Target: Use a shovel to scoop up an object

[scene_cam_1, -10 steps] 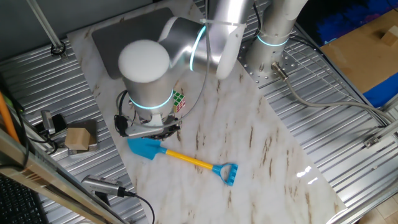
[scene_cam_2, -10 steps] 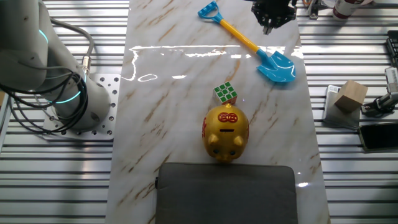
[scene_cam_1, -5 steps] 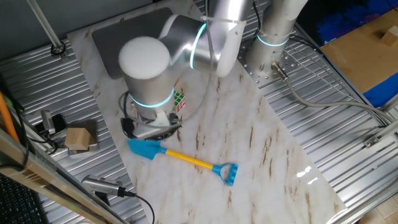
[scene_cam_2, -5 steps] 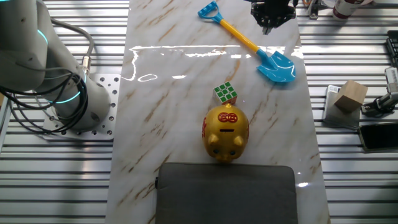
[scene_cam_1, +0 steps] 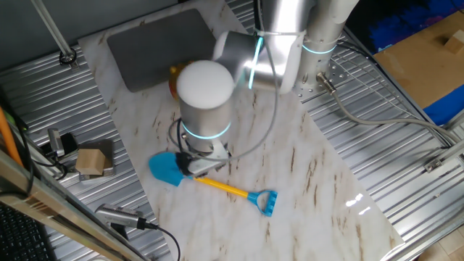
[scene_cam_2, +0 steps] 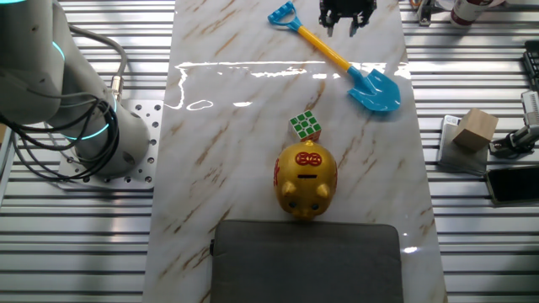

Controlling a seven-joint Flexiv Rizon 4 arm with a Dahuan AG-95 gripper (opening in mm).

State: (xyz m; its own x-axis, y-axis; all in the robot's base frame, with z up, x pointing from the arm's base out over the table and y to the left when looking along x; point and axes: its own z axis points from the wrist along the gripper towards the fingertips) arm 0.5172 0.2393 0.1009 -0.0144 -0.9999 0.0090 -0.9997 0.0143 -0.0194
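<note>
The shovel lies flat on the marble board, with its light-blue blade [scene_cam_2: 375,91], yellow shaft [scene_cam_2: 324,49] and blue end loop [scene_cam_2: 282,14]. In one fixed view its blade [scene_cam_1: 165,169] points left and its loop [scene_cam_1: 264,201] right. The object, a small colour-squared cube [scene_cam_2: 306,126], sits just beyond the golden pig and apart from the blade. It is hidden behind the arm in the view with the arm in front. My gripper [scene_cam_2: 340,25] hangs over the shaft's middle, open, fingers apart with nothing between them. The wrist [scene_cam_1: 206,101] covers a small part of it from the arm side.
A golden pig bank [scene_cam_2: 306,179] stands mid-board next to the cube. A dark grey pad [scene_cam_2: 305,261] covers the board's end behind it. A tan wooden block [scene_cam_2: 473,129] and cables rest on the ribbed metal beside the blade. The arm's base [scene_cam_2: 126,143] is at the opposite side.
The gripper has moved from beside the blade along the shaft toward the loop end. Its fingers, together before, now stand apart. Shovel, cube and pig have not moved.
</note>
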